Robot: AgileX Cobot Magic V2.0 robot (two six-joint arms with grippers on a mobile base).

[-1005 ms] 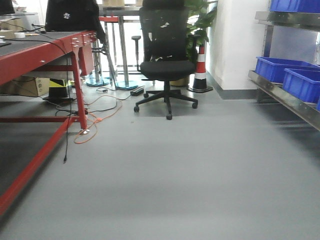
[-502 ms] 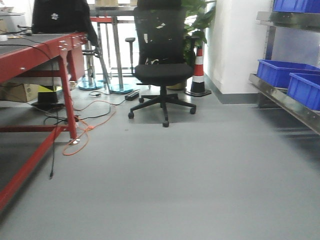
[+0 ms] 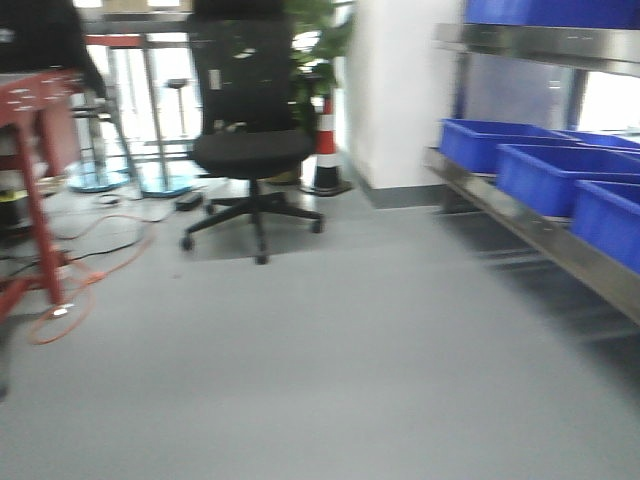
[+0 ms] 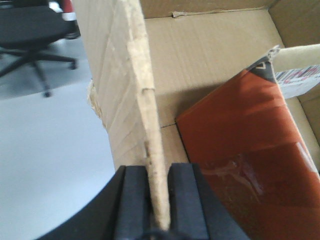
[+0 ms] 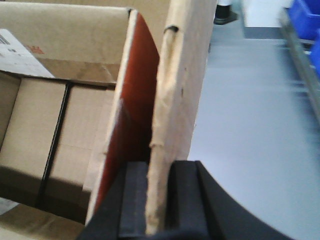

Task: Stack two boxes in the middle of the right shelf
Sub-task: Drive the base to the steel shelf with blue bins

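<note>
Left gripper (image 4: pixel 159 200): black pads pinched tight on the upright wall of an open cardboard box (image 4: pixel 210 55); red-brown packet (image 4: pixel 245 155) lying tilted inside. Right gripper (image 5: pixel 160 200): pads likewise clamped on a cardboard wall, red-brown sheet just inside it, white label (image 5: pixel 15 42) on the far flap. Box held over grey floor (image 3: pixel 330 380), apart from the shelf (image 3: pixel 545 238). Shelf: stainless steel, right of front view, carrying blue bins (image 3: pixel 560 175). Office chair (image 3: pixel 250 150) and striped cone (image 3: pixel 326 150) ahead.
</note>
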